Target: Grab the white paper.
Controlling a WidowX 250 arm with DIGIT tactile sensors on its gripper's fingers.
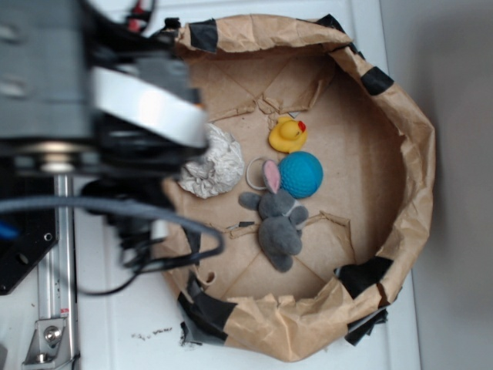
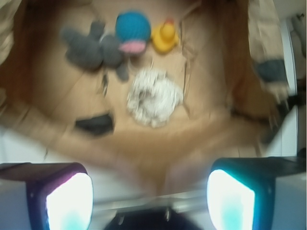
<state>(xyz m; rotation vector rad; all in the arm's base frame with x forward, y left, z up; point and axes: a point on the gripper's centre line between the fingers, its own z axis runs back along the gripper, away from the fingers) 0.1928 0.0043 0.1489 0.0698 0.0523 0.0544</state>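
Paper is the landmark in the exterior view: the white, wrinkly, roughly round wad of paper [image 1: 210,163] lies on the brown floor of a round enclosure of crumpled brown paper wall patched with black tape [image 1: 412,146], which stands on the white bench [image 1: 146,320]. Beside the wad, away from the arm, rests a grey plush bunny with a pink ear [image 1: 277,220], near but apart from it; past the bunny's ear sits a blue knitted ball [image 1: 300,174], and next to that ball a yellow rubber duck with a red beak [image 1: 287,135]. The black and white robot arm [image 1: 115,108] covers the wad's near edge, and the jaws themselves are hidden under it here. In the wrist view, blurred throughout, the white wad [image 2: 153,97] lies near the middle of the floor, well ahead of the gripper [image 2: 151,199]. Beyond the wad lie the grey bunny [image 2: 93,48], the blue ball [image 2: 133,28] and the yellow duck [image 2: 164,37]. The jaws stand wide apart at the bottom corners with nothing between them, and their pale fingertips [image 2: 69,201] touch no object.
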